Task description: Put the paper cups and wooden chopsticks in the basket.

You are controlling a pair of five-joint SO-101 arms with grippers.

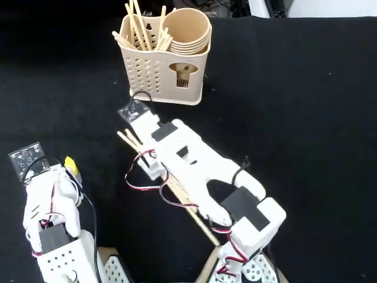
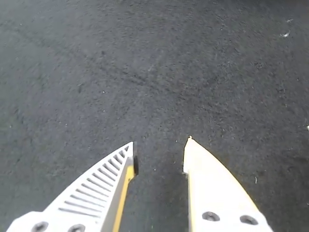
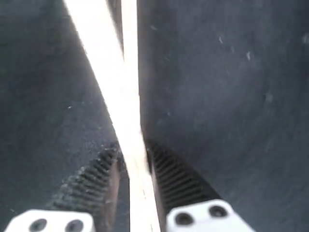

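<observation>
Chopsticks (image 3: 108, 82) are pale, slender wooden sticks, crossed.

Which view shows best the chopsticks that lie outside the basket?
The high view: the chopsticks lie along the table, partly under the right arm. The right wrist view shows a short stretch inside the right end effector. The left wrist view faces the table surface.
</observation>
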